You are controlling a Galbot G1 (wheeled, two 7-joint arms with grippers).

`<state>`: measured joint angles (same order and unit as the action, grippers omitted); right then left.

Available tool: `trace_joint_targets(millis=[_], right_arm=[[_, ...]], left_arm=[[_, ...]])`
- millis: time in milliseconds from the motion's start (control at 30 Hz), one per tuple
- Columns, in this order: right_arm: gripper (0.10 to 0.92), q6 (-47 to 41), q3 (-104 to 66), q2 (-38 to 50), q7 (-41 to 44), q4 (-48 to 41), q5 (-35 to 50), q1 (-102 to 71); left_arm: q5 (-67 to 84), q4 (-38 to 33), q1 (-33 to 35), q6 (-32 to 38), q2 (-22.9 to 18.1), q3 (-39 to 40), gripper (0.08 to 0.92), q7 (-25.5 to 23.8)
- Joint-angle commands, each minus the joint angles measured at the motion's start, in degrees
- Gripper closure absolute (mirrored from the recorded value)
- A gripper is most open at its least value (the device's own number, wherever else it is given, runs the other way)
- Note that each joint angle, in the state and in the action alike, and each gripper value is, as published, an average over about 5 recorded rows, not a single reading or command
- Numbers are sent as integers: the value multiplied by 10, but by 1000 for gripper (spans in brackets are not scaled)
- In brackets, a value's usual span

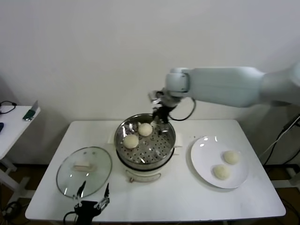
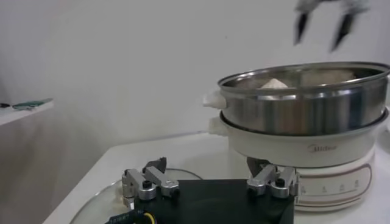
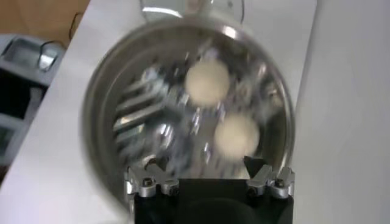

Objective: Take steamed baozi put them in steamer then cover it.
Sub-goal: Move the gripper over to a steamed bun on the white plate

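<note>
Four cream-white baozi (image 1: pixel 131 140) showed: two in the shiny steel steamer (image 1: pixel 166 149) with its hole-patterned tray and cream base, two on the white plate (image 1: pixel 201 161) at three o'clock. The table (image 1: pixel 187 197) was white.

Light is bright and even across the white table (image 1: pixel 187 197) and wall. The steamer (image 1: pixel 145 140) throws only a soft shadow at its base. Glare spots sit on the steamer's steel rim, on the glass lid (image 1: pixel 84 171) to its left, and on the plate (image 1: pixel 206 159) to its right. From the right wrist, the steamer (image 3: pixel 122 122) and its two baozi (image 3: pixel 207 82) are smeared by motion blur. From the left wrist, the steamer (image 2: pixel 304 115) reads fairly sharp, while the gripper (image 2: pixel 323 24) above it is blurred.
</note>
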<state>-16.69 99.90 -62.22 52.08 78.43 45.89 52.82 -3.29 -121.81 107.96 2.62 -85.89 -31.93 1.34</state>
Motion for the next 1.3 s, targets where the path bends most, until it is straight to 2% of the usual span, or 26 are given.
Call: trace_joint_targets(millis=[33,200,367,800,1300], right_arm=[[203,37,105,234,44,116,-88,67],[203,37,86,302,30,98,-183,-22],[203,27,26,320,20,65,-234,-116],[203,5,-109,298,1,6,-275,-296],[203,-8,-159,272,-15,-27,-287,-353]], left_arm=[[0,-1,-2,-2,0,1,177,-1],[-1,1,-3,-4,-1,2,177,-2],[-1,2,-5,-6,-3,2,177,-2],[-8,8,1,-5,-7,2,177,-2],[-13,11,1,-5,-8,4,177,-1]])
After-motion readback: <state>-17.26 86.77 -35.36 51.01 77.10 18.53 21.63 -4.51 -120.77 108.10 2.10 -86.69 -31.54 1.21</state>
